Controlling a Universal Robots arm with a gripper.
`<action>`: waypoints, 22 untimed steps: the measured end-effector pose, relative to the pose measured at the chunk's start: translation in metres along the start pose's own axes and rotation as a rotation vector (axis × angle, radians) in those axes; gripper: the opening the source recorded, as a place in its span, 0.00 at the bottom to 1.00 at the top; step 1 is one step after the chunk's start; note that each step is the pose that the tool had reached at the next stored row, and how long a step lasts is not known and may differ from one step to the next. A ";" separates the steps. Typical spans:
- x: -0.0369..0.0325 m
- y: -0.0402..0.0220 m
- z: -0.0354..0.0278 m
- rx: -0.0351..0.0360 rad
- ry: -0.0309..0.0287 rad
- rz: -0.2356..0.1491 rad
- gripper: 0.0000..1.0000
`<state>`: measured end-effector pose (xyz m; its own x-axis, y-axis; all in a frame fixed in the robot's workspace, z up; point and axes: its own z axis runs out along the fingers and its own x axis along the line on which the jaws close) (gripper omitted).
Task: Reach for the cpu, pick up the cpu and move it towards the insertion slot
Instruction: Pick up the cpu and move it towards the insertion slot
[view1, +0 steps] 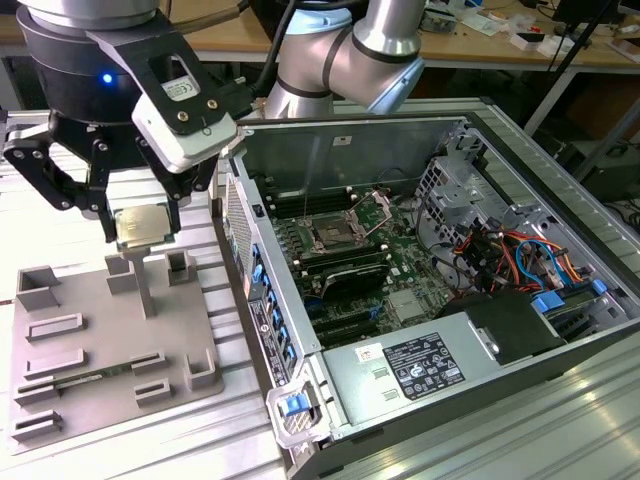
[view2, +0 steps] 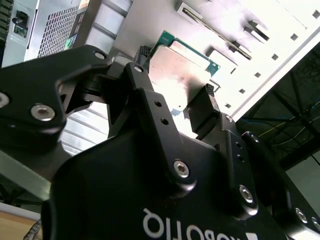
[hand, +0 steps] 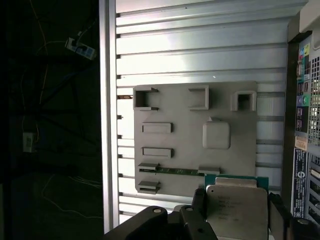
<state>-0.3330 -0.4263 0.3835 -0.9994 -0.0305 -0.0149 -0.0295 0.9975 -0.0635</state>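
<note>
end effector (view1: 143, 226) pinches cpu (view1: 146, 226) by its edges, lifted clear above grey tray (view1: 100, 345).

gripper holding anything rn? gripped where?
Yes: the gripper holds the flat square silvery-topped, green-edged cpu, fingers clamping two opposite side edges, above the grey plastic holder tray.

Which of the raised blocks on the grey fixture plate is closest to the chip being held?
The tall upright post near the grey fixture plate's far edge, just below the cpu in the end effector. The other blocks sit lower and farther out.
</note>
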 end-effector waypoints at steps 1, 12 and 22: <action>-0.0020 0.0000 0.0001 -0.0001 -0.0001 0.000 0.55; -0.0242 -0.0007 0.0007 0.0000 -0.0001 0.000 0.55; -0.0530 -0.0015 0.0020 0.0000 0.0001 0.000 0.55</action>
<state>-0.2799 -0.4263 0.3825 -0.9994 -0.0305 -0.0148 -0.0295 0.9975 -0.0635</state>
